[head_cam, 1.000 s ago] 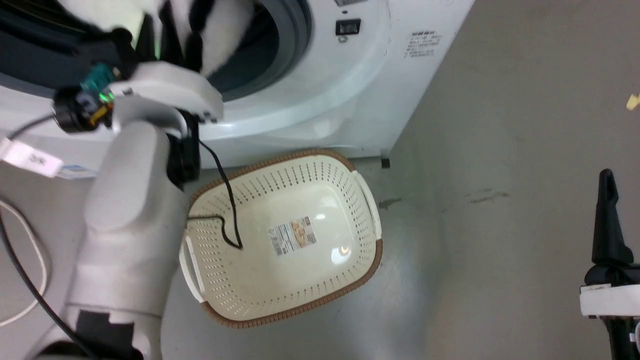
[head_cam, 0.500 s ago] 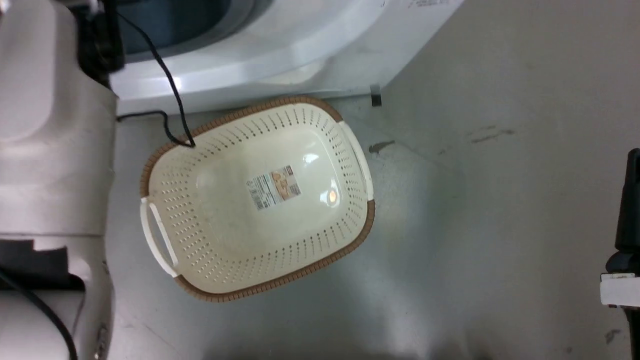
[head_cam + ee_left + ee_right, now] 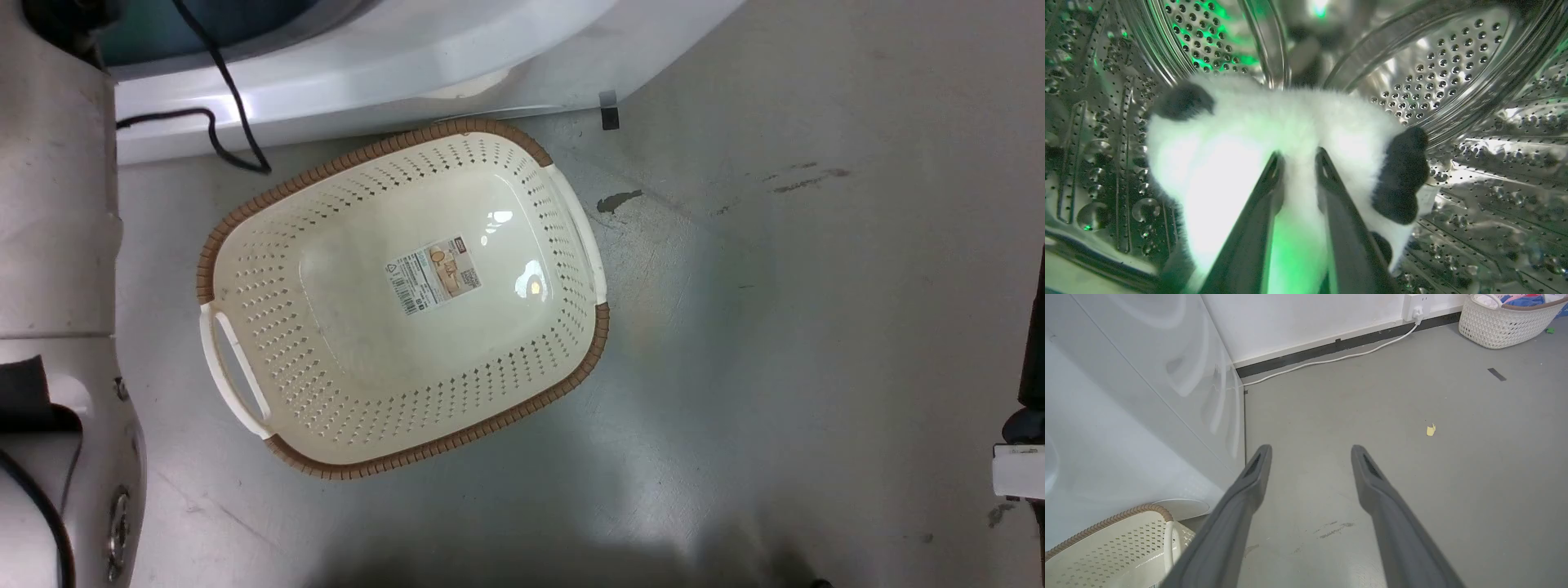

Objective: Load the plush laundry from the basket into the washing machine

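The left gripper (image 3: 1299, 154), opening to let go of the plush toy (image 3: 1229, 134), has it straight ahead of itself inside the steel drum (image 3: 1453, 49), well apart from the empty basket (image 3: 326, 384).

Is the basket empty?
Empty: the basket holds just its label sticker. The plush toy is inside the steel drum, being released by the left end effector.

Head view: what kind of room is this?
Probably a laundry room: a white washing machine, an empty basket in front of it on the grey floor, and a second basket holding clothes.
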Tool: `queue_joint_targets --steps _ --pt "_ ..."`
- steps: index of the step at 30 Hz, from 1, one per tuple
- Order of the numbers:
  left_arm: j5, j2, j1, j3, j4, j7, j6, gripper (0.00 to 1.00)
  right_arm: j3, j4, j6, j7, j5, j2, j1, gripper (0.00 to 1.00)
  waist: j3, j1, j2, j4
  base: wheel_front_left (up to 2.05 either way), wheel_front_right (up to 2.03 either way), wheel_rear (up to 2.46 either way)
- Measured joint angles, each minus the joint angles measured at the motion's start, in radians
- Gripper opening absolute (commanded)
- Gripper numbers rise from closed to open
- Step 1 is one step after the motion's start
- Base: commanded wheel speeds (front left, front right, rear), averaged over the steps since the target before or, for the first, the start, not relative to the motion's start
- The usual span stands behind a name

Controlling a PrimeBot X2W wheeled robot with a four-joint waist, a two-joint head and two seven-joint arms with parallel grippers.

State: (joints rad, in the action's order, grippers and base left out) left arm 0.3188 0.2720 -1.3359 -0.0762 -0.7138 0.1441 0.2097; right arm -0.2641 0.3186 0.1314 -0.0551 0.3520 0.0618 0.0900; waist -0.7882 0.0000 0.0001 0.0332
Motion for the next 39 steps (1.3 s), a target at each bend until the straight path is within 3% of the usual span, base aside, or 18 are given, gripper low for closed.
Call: queue_joint_targets --steps 2,3,14,21,39 --pt "0.0 0.001 -0.01 0.0 0.002 -0.004 0.0 0.95 0.0 0.0 0.0 0.0 0.0 0.001 0.0 1.0 -0.004 0.0 0.0 0.0 0.0 0.0 0.0" --pt "0.0 0.001 -0.015 -0.001 0.003 -0.004 0.0 1.0 -0.001 0.0 0.0 0.0 0.0 0.001 0.0 1.0 -0.005 0.0 0.0 0.0 0.0 0.0 0.0" --pt "0.022 0.007 -0.022 -0.004 -0.021 -0.019 -0.01 1.0 -0.002 -0.001 0.0 -0.001 0.0 0.006 0.003 1.0 -0.004 0.0 0.0 -0.004 0.0 0.0 0.0" --pt "0.041 -0.009 -0.007 -0.011 -0.049 0.039 -0.039 1.0 0.001 -0.003 0.0 -0.001 0.0 0.008 0.006 1.0 0.031 0.0 0.0 -0.024 0.0 0.0 0.0" --pt "0.042 -0.108 0.321 -0.051 -0.06 0.112 -0.08 1.0 0.026 -0.04 0.0 0.019 -0.02 0.0 0.002 1.0 0.252 -0.0001 0.0 -0.081 0.0 0.0 0.0"
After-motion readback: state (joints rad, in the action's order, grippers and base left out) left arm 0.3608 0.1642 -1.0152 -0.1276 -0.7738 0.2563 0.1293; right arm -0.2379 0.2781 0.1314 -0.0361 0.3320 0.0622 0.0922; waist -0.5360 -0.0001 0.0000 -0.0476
